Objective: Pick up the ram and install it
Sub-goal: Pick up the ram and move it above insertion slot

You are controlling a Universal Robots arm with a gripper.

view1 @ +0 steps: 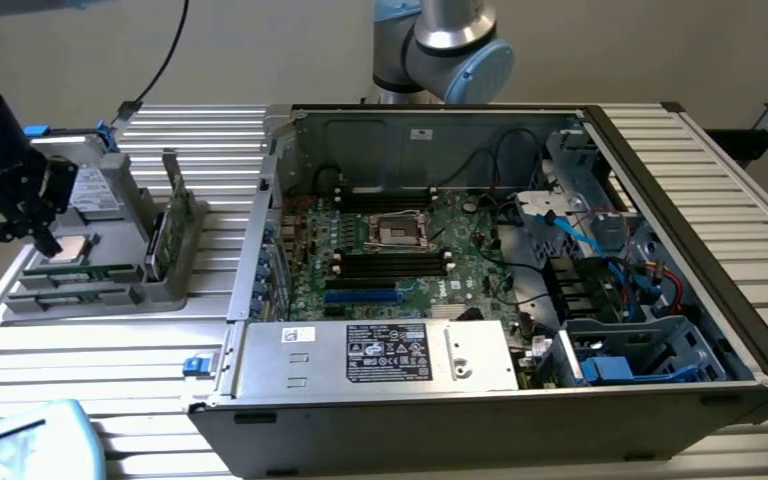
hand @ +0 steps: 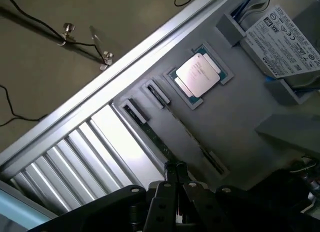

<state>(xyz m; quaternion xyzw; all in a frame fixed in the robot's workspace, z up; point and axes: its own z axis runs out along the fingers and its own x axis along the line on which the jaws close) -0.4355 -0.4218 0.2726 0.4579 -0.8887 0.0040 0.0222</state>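
Above the grey tray (view1: 117,245), the end effector (view1: 45,243) hangs clenched (holding nothing) near the ram (view1: 80,272).

Behind, plain beige wall (view1: 251,50), evenly lit. Underneath, ribbed metal table (view1: 91,350), slats glaring white in places. Past table edge, dull brown floor (hand: 50,82), crossed by thin black cables (hand: 31,23), small metal clips (hand: 67,28) on one.
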